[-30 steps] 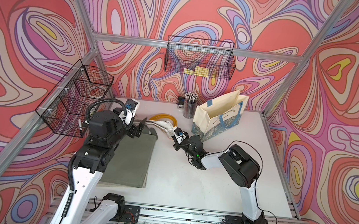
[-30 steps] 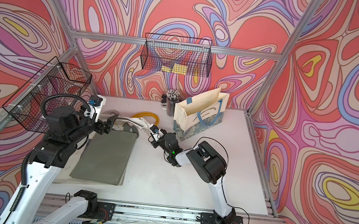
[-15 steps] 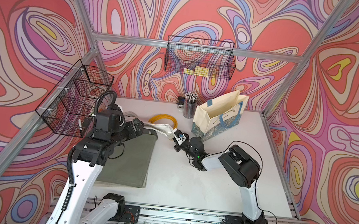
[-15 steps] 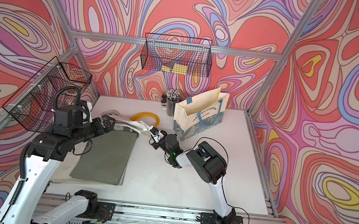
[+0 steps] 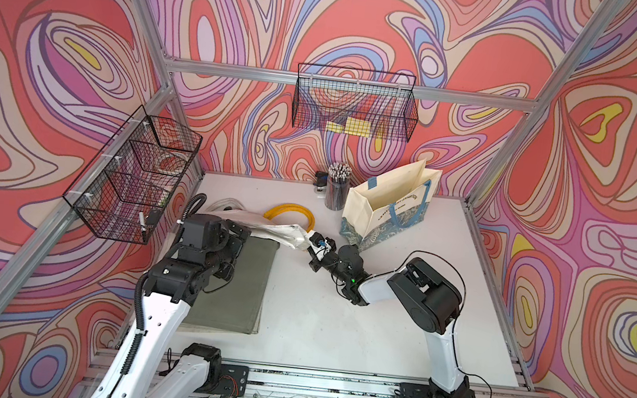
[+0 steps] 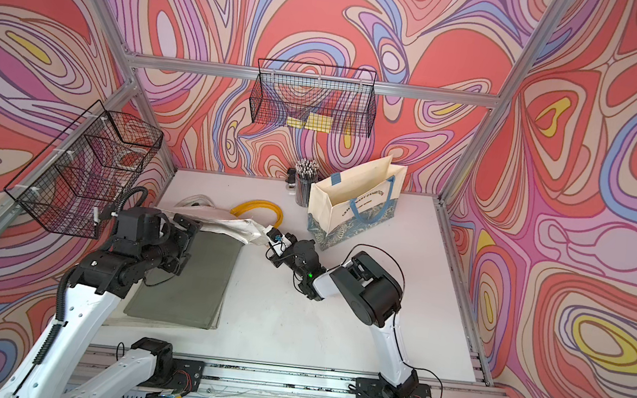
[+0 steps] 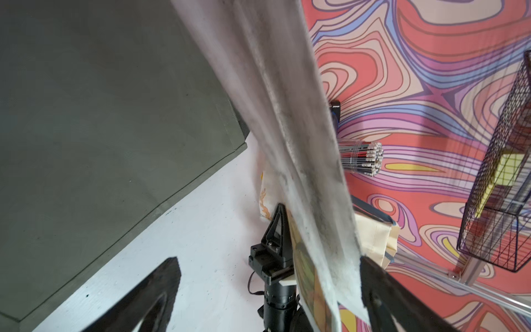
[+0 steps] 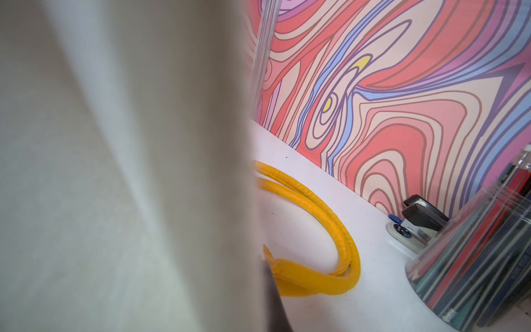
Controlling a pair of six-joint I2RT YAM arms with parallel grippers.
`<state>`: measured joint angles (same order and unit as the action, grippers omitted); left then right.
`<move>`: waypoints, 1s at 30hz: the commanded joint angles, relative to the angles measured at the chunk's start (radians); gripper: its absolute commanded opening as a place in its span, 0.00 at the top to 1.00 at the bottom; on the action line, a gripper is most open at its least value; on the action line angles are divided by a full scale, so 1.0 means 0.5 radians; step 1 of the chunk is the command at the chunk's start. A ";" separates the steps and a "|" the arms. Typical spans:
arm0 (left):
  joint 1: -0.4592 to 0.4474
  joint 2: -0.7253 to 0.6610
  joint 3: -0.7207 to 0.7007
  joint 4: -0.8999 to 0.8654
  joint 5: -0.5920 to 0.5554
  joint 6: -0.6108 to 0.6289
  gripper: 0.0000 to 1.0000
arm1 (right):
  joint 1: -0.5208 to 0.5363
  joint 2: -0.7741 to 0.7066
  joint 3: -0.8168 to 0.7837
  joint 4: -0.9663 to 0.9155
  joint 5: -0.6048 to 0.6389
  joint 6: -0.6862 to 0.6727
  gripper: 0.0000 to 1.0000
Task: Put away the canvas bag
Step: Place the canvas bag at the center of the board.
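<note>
In both top views my right gripper (image 5: pixel 317 245) (image 6: pixel 277 240) is clamped on one end of the canvas bag (image 5: pixel 276 231) (image 6: pixel 232 225). The bag is a bunched, whitish strip stretched from that gripper across to my left gripper (image 5: pixel 241 236) (image 6: pixel 189 228). Its yellow handles (image 5: pixel 291 210) curl on the table just beyond the strip, ahead of my right gripper. A flat green mat (image 5: pixel 232 292) lies beneath my left gripper. A standing tote (image 5: pixel 380 215) and a pencil cup (image 5: pixel 336 194) are near my right gripper, on its far side.

In my left wrist view, my two black fingers (image 7: pixel 163 287) stand wide apart. The canvas bag (image 7: pixel 287 115) passes between them, close against one finger and well clear of the other, so I am not pinching it. Straight ahead, my right gripper (image 7: pixel 275 244) grips the bag's far end. The green mat (image 7: pixel 100 129) lies off to one side of my fingers.

In my right wrist view, pale cloth (image 8: pixel 115 172) fills the space right at my gripper. Past it I see the yellow handles (image 8: pixel 316 230) lying on the table. The pencil cup (image 8: pixel 474 258) is farther off.
</note>
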<state>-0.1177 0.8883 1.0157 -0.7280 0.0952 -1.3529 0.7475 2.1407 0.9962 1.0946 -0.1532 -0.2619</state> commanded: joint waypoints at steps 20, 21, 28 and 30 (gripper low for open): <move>0.149 0.139 -0.356 0.838 -0.083 0.000 0.72 | 0.005 -0.048 -0.052 0.052 -0.051 0.018 0.97; 0.152 0.133 -0.371 0.856 -0.086 0.004 0.87 | 0.004 -0.054 -0.056 0.051 -0.055 0.018 0.97; 0.158 0.034 -0.407 1.056 -0.094 0.259 1.00 | 0.005 -0.125 -0.103 0.000 -0.108 0.001 0.62; 0.159 -0.006 -0.421 1.077 -0.124 0.282 1.00 | 0.005 -0.162 -0.139 -0.021 -0.119 -0.009 0.46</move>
<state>-0.0448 0.9264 0.8127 -0.2863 0.0521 -1.2640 0.7475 2.1128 0.9497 1.0885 -0.1921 -0.2642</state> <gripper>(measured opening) 0.079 0.519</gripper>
